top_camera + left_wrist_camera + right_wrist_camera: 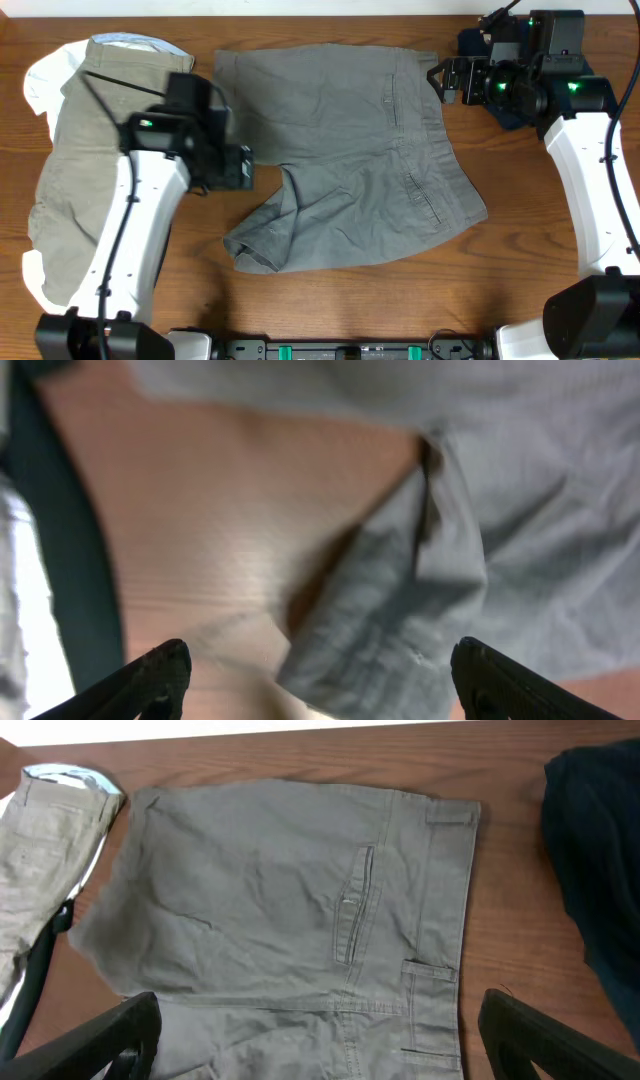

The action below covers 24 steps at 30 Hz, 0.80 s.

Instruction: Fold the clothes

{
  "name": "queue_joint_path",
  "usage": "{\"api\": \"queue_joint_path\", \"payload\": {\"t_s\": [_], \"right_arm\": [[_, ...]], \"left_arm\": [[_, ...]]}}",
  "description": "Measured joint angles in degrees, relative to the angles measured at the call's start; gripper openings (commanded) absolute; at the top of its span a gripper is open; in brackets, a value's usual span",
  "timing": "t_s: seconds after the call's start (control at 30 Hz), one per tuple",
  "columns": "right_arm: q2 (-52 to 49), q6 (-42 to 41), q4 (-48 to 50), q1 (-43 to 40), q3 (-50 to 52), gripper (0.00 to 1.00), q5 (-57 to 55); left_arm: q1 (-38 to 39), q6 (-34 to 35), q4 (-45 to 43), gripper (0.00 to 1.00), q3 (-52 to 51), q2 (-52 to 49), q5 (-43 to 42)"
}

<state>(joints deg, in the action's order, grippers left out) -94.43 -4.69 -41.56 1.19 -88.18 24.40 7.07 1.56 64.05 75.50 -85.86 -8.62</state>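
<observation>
Dark grey shorts (350, 150) lie spread flat in the middle of the table, with the waistband to the right and the legs to the left. My left gripper (244, 168) hovers at the inner leg hem. In the left wrist view it (320, 695) is open, with a fold of the grey cloth (400, 610) well below its fingers (160, 675). My right gripper (440, 80) is at the far waistband corner. It (320, 1045) is open above the seat of the shorts (300, 890), near the welt pocket (352, 910).
Khaki-olive shorts (90, 150) lie on a white piece (40, 80) at the left, partly under my left arm. A navy piece (480, 45) sits bunched at the back right under my right wrist. Wooden table (330, 300) shows along the front.
</observation>
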Motion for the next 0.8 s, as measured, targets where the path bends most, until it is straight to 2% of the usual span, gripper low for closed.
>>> {"api": "queue_joint_path", "payload": {"t_s": [0.4, 0.7, 0.8], "right_arm": [[0.0, 0.2, -0.8, 0.0, 0.0, 0.99, 0.0], [0.0, 0.2, -0.8, 0.0, 0.0, 0.99, 0.0], [0.0, 0.2, -0.8, 0.0, 0.0, 0.99, 0.0]], "left_arm": [[14.0, 0.1, -0.1, 0.85, -8.1, -0.2, 0.0], [17.5, -1.1, -7.0, 0.86, -15.2, -0.2, 0.0], [18.2, -1.4, -8.1, 0.80, -17.4, -0.2, 0.0]]}}
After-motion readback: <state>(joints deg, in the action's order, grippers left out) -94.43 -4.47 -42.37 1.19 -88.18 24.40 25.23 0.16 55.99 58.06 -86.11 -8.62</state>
